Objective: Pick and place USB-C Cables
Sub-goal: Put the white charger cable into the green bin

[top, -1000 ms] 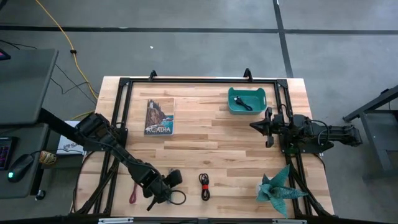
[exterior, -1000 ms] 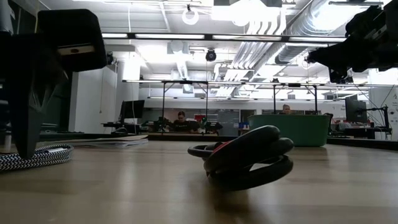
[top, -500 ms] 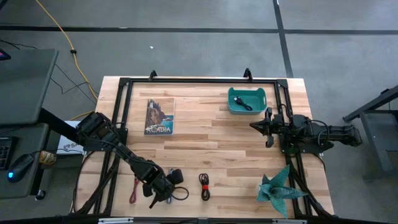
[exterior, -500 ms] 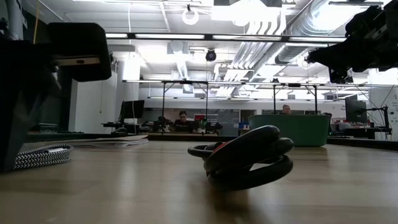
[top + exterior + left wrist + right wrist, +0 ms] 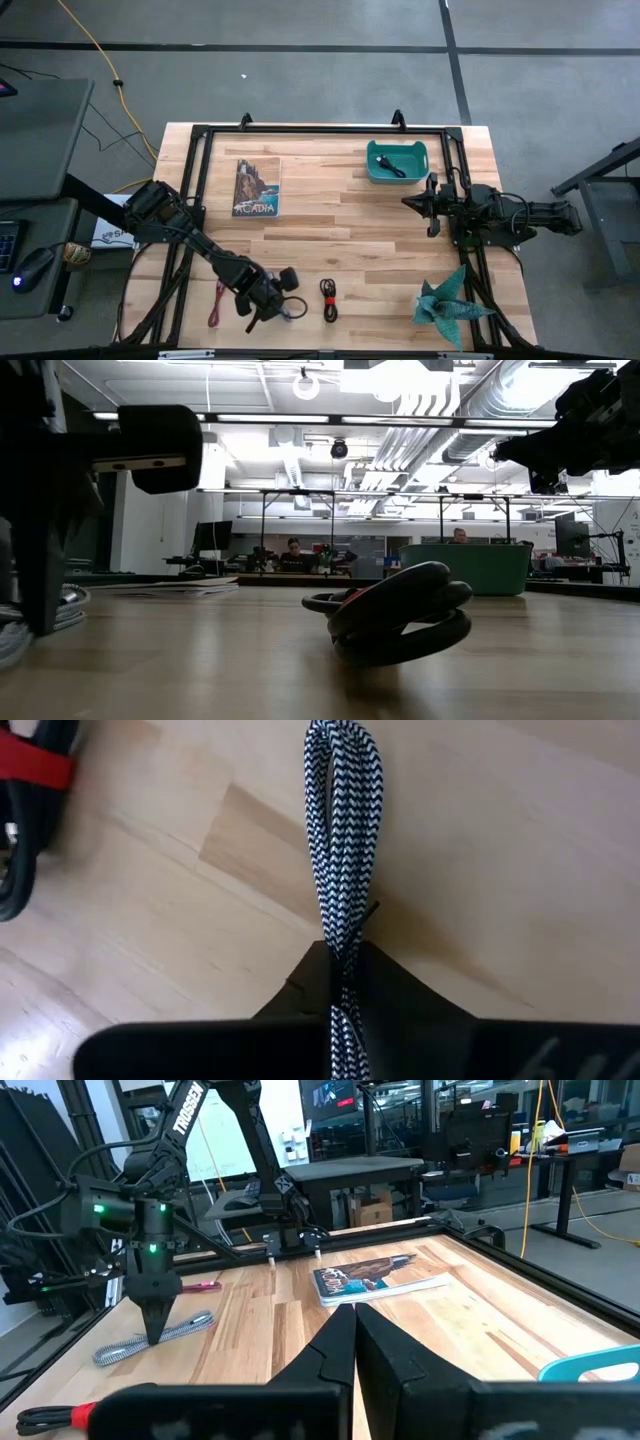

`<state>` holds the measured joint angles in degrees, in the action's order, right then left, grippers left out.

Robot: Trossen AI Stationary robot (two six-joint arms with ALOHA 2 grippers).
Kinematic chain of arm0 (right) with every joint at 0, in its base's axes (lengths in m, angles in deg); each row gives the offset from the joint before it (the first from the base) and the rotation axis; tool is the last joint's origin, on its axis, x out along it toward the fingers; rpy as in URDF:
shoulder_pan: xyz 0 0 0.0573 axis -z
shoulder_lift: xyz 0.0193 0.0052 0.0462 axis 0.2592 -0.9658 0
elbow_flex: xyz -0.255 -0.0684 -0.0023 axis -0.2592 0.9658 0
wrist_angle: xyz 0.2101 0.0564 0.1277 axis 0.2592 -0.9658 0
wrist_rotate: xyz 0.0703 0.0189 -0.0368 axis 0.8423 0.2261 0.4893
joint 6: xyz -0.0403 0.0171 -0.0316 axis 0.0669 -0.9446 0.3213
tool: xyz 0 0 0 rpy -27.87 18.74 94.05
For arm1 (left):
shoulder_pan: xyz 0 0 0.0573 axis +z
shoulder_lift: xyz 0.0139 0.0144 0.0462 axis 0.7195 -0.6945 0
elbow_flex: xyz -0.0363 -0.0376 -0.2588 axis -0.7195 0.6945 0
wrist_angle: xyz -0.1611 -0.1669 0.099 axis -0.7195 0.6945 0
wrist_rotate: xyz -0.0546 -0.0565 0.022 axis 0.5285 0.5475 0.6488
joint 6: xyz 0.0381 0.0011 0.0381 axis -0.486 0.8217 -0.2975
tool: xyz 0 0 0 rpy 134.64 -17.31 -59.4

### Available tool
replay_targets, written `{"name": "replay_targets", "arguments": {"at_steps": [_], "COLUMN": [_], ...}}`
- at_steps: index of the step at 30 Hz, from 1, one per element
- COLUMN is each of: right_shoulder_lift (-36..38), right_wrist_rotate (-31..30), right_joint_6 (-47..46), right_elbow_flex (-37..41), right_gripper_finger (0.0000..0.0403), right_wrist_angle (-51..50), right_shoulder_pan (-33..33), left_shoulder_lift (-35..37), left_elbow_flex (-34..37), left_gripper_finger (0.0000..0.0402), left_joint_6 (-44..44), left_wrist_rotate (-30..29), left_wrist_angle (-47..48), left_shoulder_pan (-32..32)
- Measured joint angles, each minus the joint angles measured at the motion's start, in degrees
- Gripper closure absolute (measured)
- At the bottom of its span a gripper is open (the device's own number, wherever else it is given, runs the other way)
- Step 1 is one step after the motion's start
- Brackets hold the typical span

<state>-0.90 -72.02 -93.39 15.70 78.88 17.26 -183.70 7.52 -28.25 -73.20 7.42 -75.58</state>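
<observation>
- The left gripper (image 5: 272,308) has moved toward the red-and-black cable (image 5: 328,298) since a second ago, and has only now closed on the grey braided cable (image 5: 340,860).
- This gripper is closed on the braided cable, at the near edge of the table (image 5: 340,215); I judge the pick is done and the carry begins.
- The braided cable is folded double, with a black-and-white zigzag pattern.
- The pink cable (image 5: 217,303) waits on the table; one black cable (image 5: 392,167) lies in the teal bin (image 5: 397,177).
- The right gripper (image 5: 420,203) waits beside the bin, fingers together, empty.
</observation>
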Motion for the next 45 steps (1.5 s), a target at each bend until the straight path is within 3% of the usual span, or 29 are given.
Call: {"name": "replay_targets", "arguments": {"at_steps": [9, 13, 18, 22, 26, 33, 37, 45], "right_shoulder_lift": [-0.02, 0.00, -0.38, -0.45, -0.61, -0.74, -0.74, -0.76], "right_wrist_rotate": [0.02, 0.04, 0.41, 0.44, 0.43, 0.42, 0.42, 0.42], "right_joint_6": [0.00, -0.49, -1.07, -1.15, -1.36, -1.33, -1.33, -1.49], "right_elbow_flex": [0.00, 0.00, 0.00, 0.00, 0.00, 0.00, 0.00, 0.00], "right_gripper_finger": [0.0403, 0.0403, 0.0403, 0.0403, 0.0403, 0.0403, 0.0403, 0.0403], "right_wrist_angle": [0.00, -0.02, -0.02, -0.04, -0.04, -0.04, -0.04, -0.04], "right_shoulder_pan": [0.01, 0.01, -0.01, -0.01, -0.01, -0.01, -0.01, -0.01], "left_shoulder_lift": [2.56, 10.72, 22.79, 31.87, 38.60, 38.54, 35.85, 30.65], "left_elbow_flex": [-0.40, -1.40, 2.46, 9.90, 20.38, 36.15, 39.49, 39.65], "left_gripper_finger": [0.0401, 0.0401, 0.0401, 0.0401, 0.0401, 0.0401, 0.0401, 0.0401], "left_joint_6": [7.74, 11.58, 14.53, 15.88, 18.39, 24.04, 26.96, 29.64], "left_wrist_rotate": [0.66, 0.62, -0.58, -2.29, -3.50, -3.48, -3.48, -1.59], "left_wrist_angle": [3.06, 3.45, -1.37, -14.69, -34.85, -67.32, -76.40, -83.03], "left_shoulder_pan": [1.06, 3.78, 9.48, 14.26, 19.59, 29.35, 33.07, 35.62]}}
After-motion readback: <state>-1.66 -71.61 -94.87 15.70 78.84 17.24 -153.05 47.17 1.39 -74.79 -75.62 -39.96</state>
